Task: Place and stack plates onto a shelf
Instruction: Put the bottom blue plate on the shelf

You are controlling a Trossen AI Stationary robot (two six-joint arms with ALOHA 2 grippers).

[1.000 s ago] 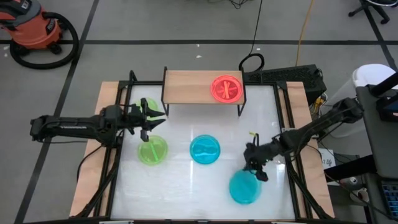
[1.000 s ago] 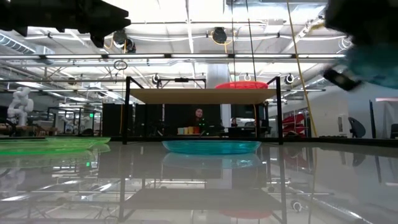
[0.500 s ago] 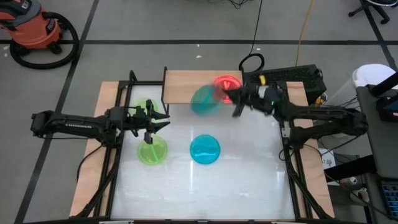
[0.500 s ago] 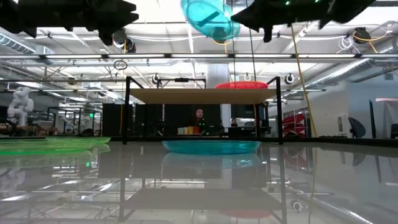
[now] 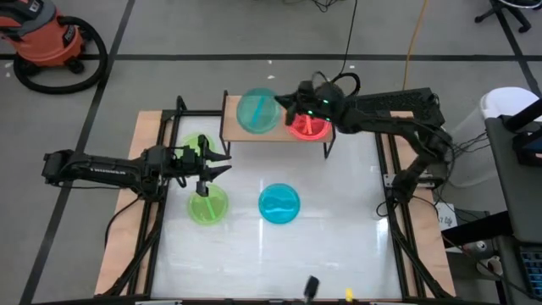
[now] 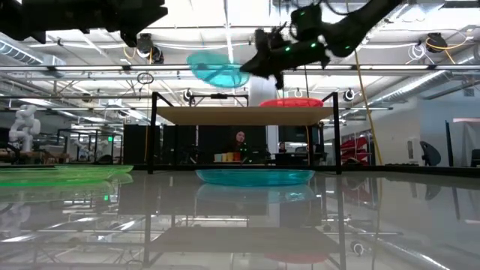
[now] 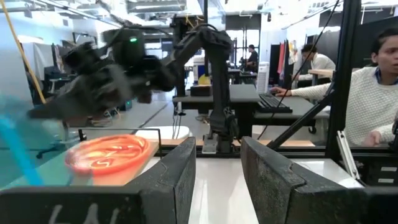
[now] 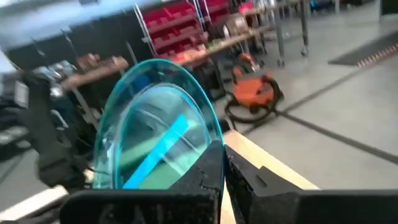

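Note:
My right gripper (image 5: 286, 105) reaches in from the table's right and is shut on a blue plate (image 5: 257, 111), which it holds in the air over the left half of the shelf (image 5: 235, 133). The low view shows this blue plate (image 6: 217, 70) above the wooden top (image 6: 240, 115). A red-orange plate (image 5: 309, 124) rests flat on the shelf's right half. A second blue plate (image 5: 279, 203) and two green plates (image 5: 207, 206) (image 5: 199, 144) lie flat on the table. My left gripper (image 5: 217, 161) hovers open between the green plates. My right gripper pinches the blue plate's rim (image 8: 206, 135) between its two fingers (image 8: 200, 182), on the side of the plate toward the table's right. The fingers come roughly level from the right. The plate is lifted clear, tilted, above the shelf top.
The white tabletop (image 5: 339, 237) has wooden side edges and black frame rails. A small dark object (image 5: 311, 286) lies at the table's near edge. A red shop vacuum (image 5: 47, 38) stands on the floor beyond the far left corner. People sit at desks (image 7: 379, 93) beyond the table.
My right gripper has lifted the blue plate off the table's near right part, carried it up and toward the far edge, then leftward over the shelf's left half, where it has come lower and less tilted. My left gripper has stayed about where it was.

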